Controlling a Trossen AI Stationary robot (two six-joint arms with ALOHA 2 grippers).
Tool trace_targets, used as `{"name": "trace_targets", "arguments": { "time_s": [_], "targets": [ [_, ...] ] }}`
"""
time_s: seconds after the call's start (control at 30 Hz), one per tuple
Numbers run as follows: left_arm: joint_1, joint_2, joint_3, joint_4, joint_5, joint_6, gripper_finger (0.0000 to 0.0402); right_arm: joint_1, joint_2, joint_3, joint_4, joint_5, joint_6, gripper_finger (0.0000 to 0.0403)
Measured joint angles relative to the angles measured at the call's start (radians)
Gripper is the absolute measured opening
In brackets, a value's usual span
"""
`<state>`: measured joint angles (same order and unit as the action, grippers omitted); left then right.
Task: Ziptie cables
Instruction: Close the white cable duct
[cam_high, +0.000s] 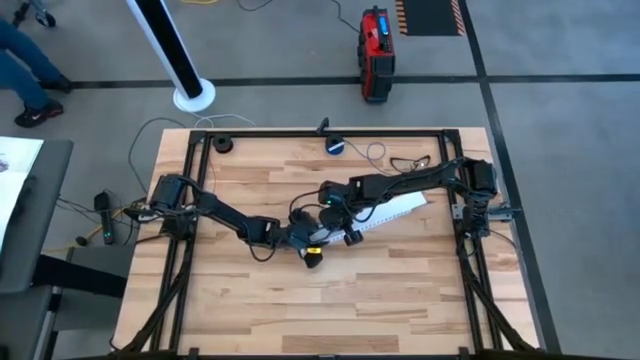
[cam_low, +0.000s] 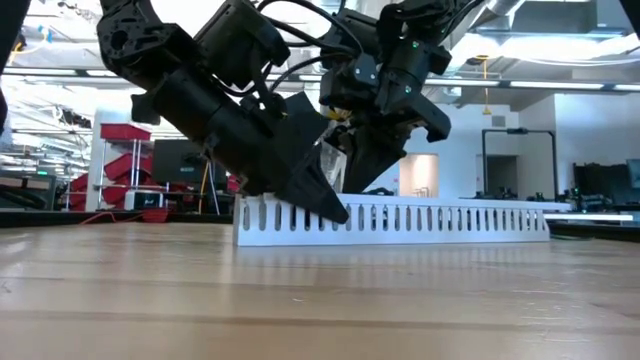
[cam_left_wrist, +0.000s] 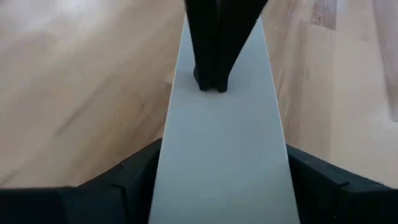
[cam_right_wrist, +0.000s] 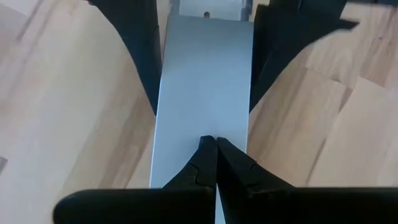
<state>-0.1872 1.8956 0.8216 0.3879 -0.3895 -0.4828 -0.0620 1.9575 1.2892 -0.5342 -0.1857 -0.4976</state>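
Strip (cam_low: 400, 222) lies lengthwise beneath both: your left tool (cam_left_wrist: 222, 148) straddles it, fingers apart; right tool (cam_right_wrist: 216, 142), fingers together, presses its top. Cables show.

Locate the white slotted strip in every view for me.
High view: white slotted strip diagonal at centre of table.
Low view: strip across the middle, slotted side facing.
Left wrist view: strip up the centre.
Right wrist view: strip up the centre.
Landmark: right gripper, jaws shut, tip on the strip, facing left gripper.
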Motion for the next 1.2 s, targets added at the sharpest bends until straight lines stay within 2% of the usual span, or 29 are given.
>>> {"name": "trace_targets", "arguments": {
  "time_s": [0.13,0.3,0.8,1.2],
  "targets": [
    [0.013,-0.002,0.001,-0.025,0.1,-0.056,0.0264,-0.006,0.0,-0.001,0.0,-0.015,0.0,0.0],
    [0.009,0.0,0.001,-0.03,0.133,-0.086,0.0278,-0.012,0.001,-0.001,0.0,-0.021,0.001,0.0],
    [-0.04,-0.009,0.003,-0.164,0.135,-0.239,0.0282,-0.025,0.003,-0.001,0.009,-0.041,-0.004,0.0],
    [-0.013,-0.009,0.023,-0.221,0.214,-0.188,0.0282,-0.041,0.003,-0.001,0.017,-0.032,0.0,0.0]
  ]
}}
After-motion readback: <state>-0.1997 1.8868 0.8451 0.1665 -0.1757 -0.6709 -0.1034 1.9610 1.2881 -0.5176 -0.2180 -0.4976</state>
